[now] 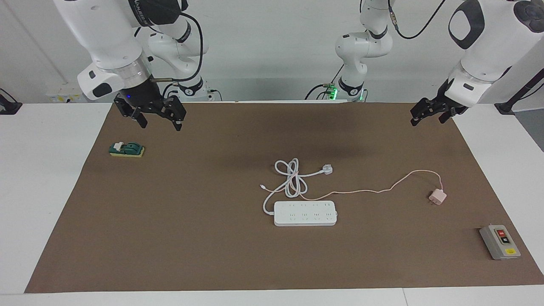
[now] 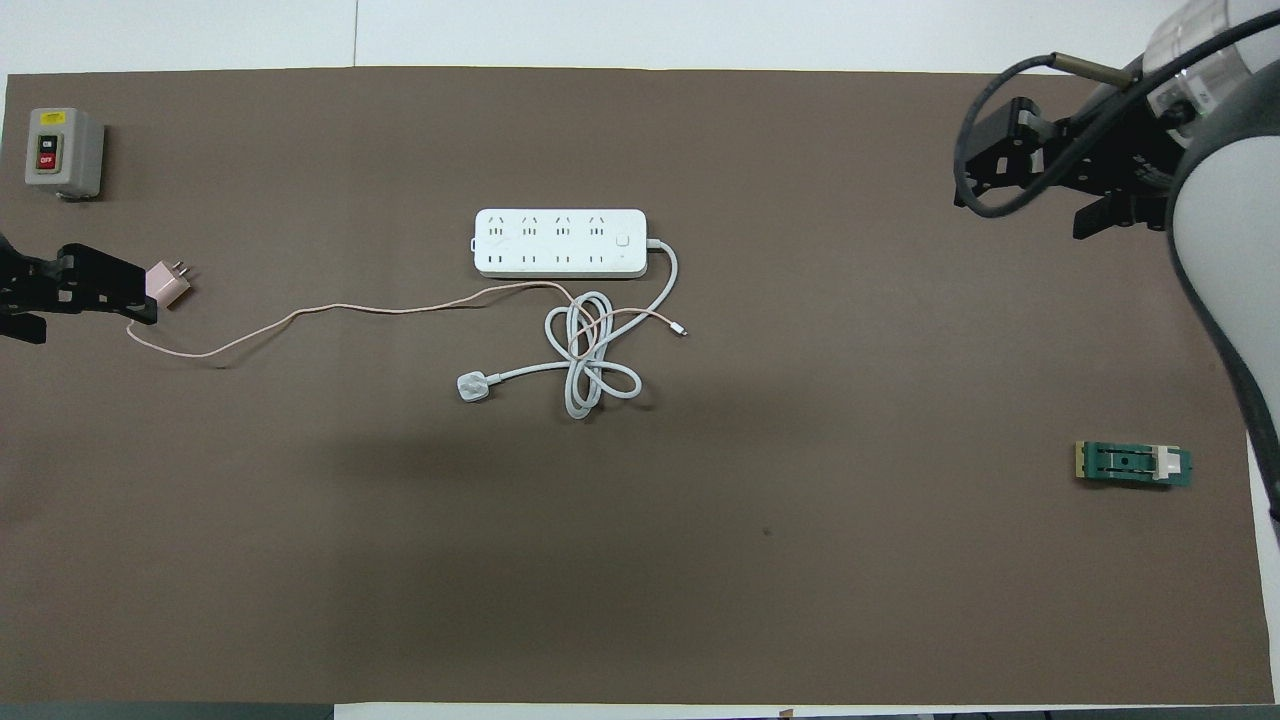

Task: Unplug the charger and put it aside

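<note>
Judging by how things lie, we'd call the unplug step done: the charger (image 1: 437, 197) sits loose on the worktop (image 1: 212, 238) toward the left arm's end, well apart from the power strip (image 1: 305, 213), nothing plugged in, w/ its pink cable (image 1: 369, 191) trailing over to the coiled white cord (image 1: 291, 178). Left end effector (image 1: 428, 111) hangs empty, raised above the mat's edge at its own end, fingers apart; right end effector (image 1: 157, 117) hangs empty over its end near the green switch (image 1: 126, 149), fingers also apart. Next move, as we read it, calls only for parking both arms — no regrasp needed, and the grey on/off box (image 1: 500, 242) is best left alone.
</note>
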Robot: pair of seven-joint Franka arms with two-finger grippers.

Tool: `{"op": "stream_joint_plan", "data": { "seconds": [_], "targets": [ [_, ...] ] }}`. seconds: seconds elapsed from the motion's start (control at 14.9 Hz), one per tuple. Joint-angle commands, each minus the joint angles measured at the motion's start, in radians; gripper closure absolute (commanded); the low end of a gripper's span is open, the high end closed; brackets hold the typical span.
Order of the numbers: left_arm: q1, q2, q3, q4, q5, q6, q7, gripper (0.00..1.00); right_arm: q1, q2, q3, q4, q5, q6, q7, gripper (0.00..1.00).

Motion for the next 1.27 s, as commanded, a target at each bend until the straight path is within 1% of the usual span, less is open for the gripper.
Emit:
{"op": "stream_joint_plan", "data": {
  "seconds": [0.0,0.13,0.34,0.4,0.47,0.67,0.87,0.94,1.14,1.21],
  "targets": [
    [-0.003,-0.038,0.001,-0.02,0.01,0.019,0.034,0.0,-0.054,-0.12,0.005,-0.153,-0.032,0.014,-0.189,0.0],
    [-0.001,-0.058,0.001,-0.023,0.01,0.019,0.038,0.0,-0.075,-0.203,0.005,-0.267,-0.032,0.027,-0.211,0.0],
    [-0.006,-0.072,0.001,-0.047,0.013,0.024,0.063,0.0,-0.091,-0.319,0.005,-0.448,-0.044,0.099,-0.211,0.0],
    [-0.006,-0.072,0.004,-0.046,0.013,0.027,0.087,0.0,-0.094,-0.347,0.005,-0.489,-0.043,0.109,-0.209,0.0],
    [-0.006,-0.07,0.007,-0.044,0.011,0.028,0.089,0.0,-0.095,-0.353,0.005,-0.506,-0.044,0.109,-0.206,0.0],
    [-0.011,-0.063,0.013,-0.044,0.011,0.035,0.089,0.0,-0.118,-0.363,0.005,-0.531,-0.044,0.111,-0.189,0.0],
    [-0.007,-0.054,0.006,-0.037,0.005,0.03,0.087,0.0,-0.129,-0.34,0.006,-0.517,-0.04,0.146,-0.189,0.0],
    [-0.009,-0.053,0.006,-0.037,0.005,0.027,0.087,0.0,-0.129,-0.331,0.009,-0.508,-0.04,0.143,-0.189,0.0],
    [-0.003,-0.057,0.006,-0.047,0.005,0.042,0.089,0.0,-0.138,-0.292,0.012,-0.409,-0.021,0.079,-0.17,0.0],
    [-0.001,-0.057,0.006,-0.047,0.005,0.044,0.087,0.0,-0.146,-0.292,0.014,-0.407,-0.021,0.077,-0.162,0.0]
  ]
}}
